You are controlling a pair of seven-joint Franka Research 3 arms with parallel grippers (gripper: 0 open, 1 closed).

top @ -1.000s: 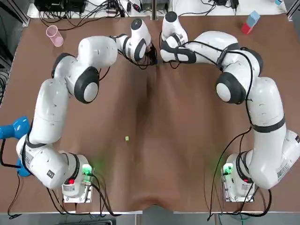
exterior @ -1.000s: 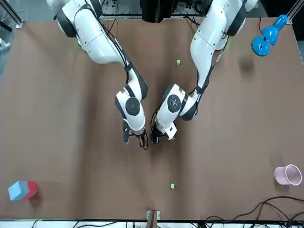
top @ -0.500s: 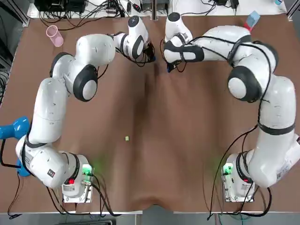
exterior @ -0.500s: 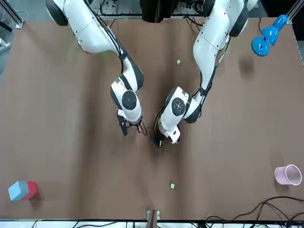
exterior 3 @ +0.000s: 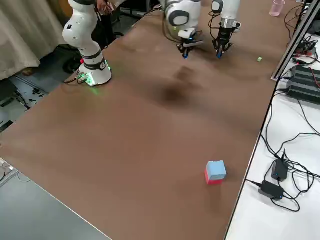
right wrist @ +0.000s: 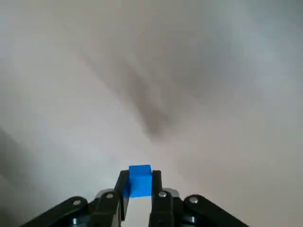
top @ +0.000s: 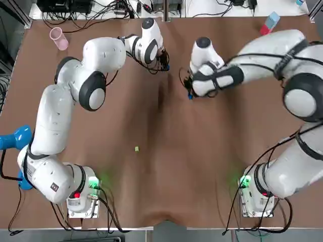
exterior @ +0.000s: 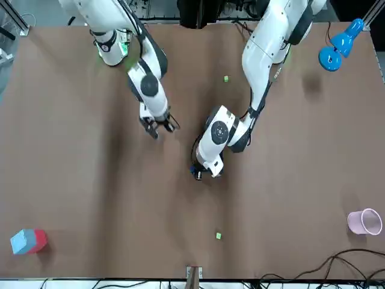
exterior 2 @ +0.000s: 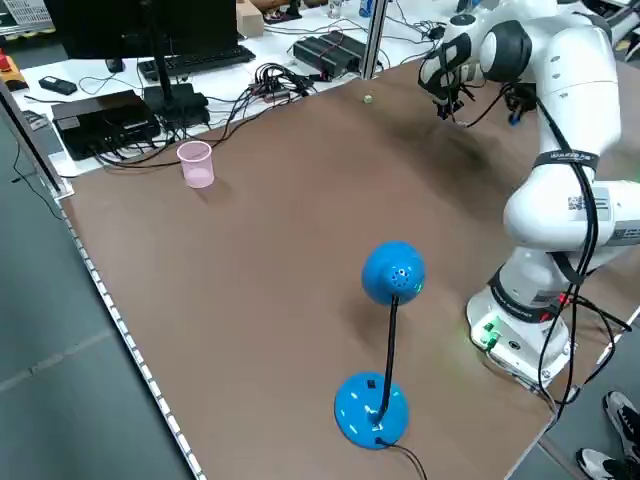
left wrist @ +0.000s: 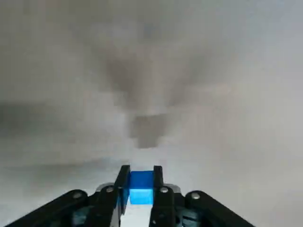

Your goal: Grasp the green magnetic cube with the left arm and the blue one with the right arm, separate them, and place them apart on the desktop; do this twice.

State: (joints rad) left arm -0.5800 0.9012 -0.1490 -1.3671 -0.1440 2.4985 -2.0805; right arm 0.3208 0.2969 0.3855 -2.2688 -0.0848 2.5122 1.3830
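Note:
My left gripper [top: 164, 63] is at the far middle of the table, shut on a small blue cube [left wrist: 141, 184] that shows between its fingers in the left wrist view. It looks blue there, not green. My right gripper [top: 189, 94] is to the right of it and nearer the bases, shut on another small blue cube [right wrist: 139, 179]. In the front view the left gripper [exterior: 198, 174] and the right gripper [exterior: 159, 127] are well apart, both low over the brown table.
One tiny green cube [top: 137, 148] lies mid-table and another [exterior: 218, 236] near the far edge. A blue-and-red block [top: 269, 23] sits at the far right corner and a pink cup [top: 58, 38] at the far left. A blue lamp [top: 12, 139] stands at the left edge.
My right gripper has pulled away from the left one, moving right and toward the bases with its blue cube. The left gripper has stayed about where it was.

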